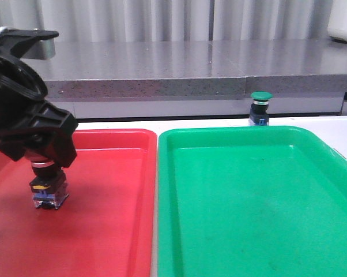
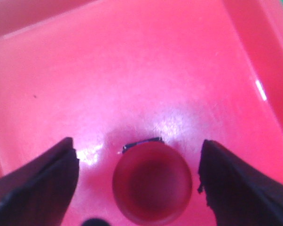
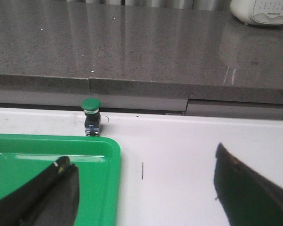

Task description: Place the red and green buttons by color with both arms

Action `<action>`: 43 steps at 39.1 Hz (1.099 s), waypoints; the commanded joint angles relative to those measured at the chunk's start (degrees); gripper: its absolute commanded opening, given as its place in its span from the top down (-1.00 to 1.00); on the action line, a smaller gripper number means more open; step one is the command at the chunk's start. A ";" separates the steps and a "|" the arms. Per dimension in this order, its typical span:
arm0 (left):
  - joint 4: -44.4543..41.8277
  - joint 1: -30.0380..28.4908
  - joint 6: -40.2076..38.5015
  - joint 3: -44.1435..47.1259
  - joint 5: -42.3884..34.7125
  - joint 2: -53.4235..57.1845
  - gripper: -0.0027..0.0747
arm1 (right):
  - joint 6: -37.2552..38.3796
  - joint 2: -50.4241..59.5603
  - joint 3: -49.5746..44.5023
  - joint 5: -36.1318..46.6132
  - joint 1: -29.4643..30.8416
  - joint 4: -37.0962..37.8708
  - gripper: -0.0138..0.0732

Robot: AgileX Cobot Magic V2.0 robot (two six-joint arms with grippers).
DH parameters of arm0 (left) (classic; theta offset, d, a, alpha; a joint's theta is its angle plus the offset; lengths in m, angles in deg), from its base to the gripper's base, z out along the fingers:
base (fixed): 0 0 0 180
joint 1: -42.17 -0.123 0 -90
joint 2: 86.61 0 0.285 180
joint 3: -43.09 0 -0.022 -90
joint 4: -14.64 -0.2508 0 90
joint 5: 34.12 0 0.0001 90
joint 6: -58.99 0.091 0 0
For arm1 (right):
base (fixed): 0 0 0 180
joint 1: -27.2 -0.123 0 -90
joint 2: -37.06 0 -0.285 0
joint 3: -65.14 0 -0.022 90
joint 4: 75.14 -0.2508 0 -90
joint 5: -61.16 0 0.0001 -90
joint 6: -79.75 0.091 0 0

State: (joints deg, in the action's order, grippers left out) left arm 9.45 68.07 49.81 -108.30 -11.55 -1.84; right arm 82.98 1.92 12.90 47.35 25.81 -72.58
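The red button (image 1: 48, 187) stands upright on the floor of the red tray (image 1: 113, 231). My left gripper (image 1: 46, 160) is open just above and around it and hides the cap in the front view. In the left wrist view the dull red cap (image 2: 152, 182) sits between my fingers (image 2: 47, 183), with a gap on each side. The green button (image 1: 260, 107) stands on the white table just behind the green tray (image 1: 231, 131), and it also shows in the right wrist view (image 3: 90, 115). My right gripper (image 3: 141, 157) is open and empty, well short of it, out of the front view.
A grey stone counter (image 1: 191, 63) runs along behind the table as a raised ledge. A white appliance (image 1: 343, 20) sits on it at the back right. White table (image 3: 179, 141) lies to the right of the green tray.
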 commanded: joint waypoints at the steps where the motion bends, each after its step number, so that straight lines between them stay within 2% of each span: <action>1: 0.25 0.47 -0.74 -3.72 -2.10 5.18 -0.50 | -0.20 -0.54 2.21 4.52 0.40 -0.05 -0.71; 5: -0.42 0.08 -0.74 -6.33 -1.71 8.58 -0.47 | -0.20 -0.54 2.21 4.52 0.40 -0.05 -0.71; 8: -2.14 -0.95 -0.74 -8.52 -0.39 10.96 -0.34 | -0.20 -0.54 2.21 4.52 0.40 -0.05 -0.71; 14: -3.90 -6.92 -0.74 -12.04 3.28 16.39 0.17 | -0.20 -0.54 2.21 4.52 0.40 -0.05 -0.71; 18: -3.40 -13.60 -0.74 -11.45 4.89 21.84 0.64 | -0.20 -0.54 2.21 4.52 0.40 -0.05 -0.71; 22: -3.40 -17.10 -0.74 -9.10 5.59 26.79 0.98 | -0.20 -0.54 2.21 4.52 0.40 -0.05 -0.71; 29: -3.12 -18.68 -0.74 -1.14 3.38 37.92 0.98 | -0.20 -0.54 2.21 4.52 0.40 -0.05 -0.71; 43: -0.55 -18.55 -0.74 18.61 1.21 68.92 0.98 | -0.20 -0.54 2.21 4.52 0.40 -0.05 -0.71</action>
State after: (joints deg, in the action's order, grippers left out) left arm 7.86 49.55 49.71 -91.34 -5.97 61.81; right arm 82.98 1.92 12.90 47.35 25.81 -72.58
